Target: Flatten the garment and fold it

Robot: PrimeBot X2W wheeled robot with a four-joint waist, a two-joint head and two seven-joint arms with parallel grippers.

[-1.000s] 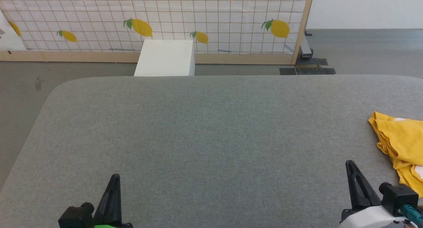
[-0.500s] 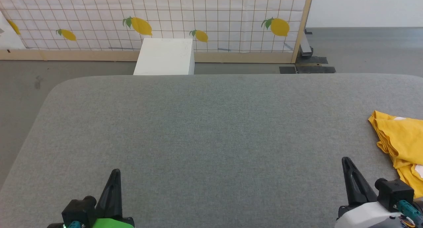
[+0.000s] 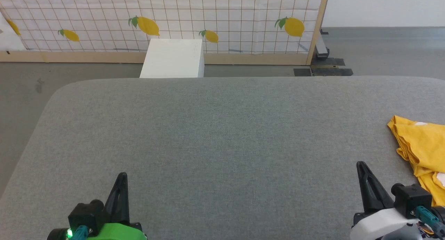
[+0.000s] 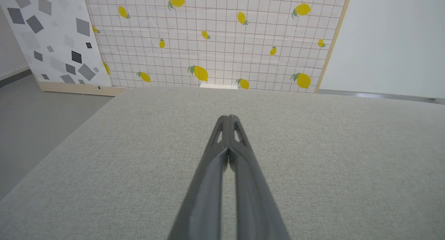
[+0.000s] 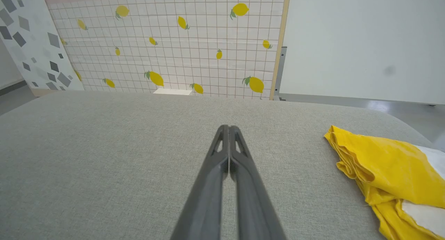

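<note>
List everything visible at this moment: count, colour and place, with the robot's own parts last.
T-shirt: one, bright yellow with white patches, crumpled at the table's right edge.
Table: one, grey fabric top, across the foreground.
Box: one, white, beyond the table's far edge, in front of the screen.
Screen: one, white grid with yellow lemons, wooden frame, at the back.
Panel: one, white with grey diamonds, left of the screen.
Floor: grey, around the table.
Wall: white, right of the screen.
Left gripper: one, dark fingers shut, empty, over the table's near left.
Right gripper: one, dark fingers shut, empty, near right, apart from the T-shirt.
</note>
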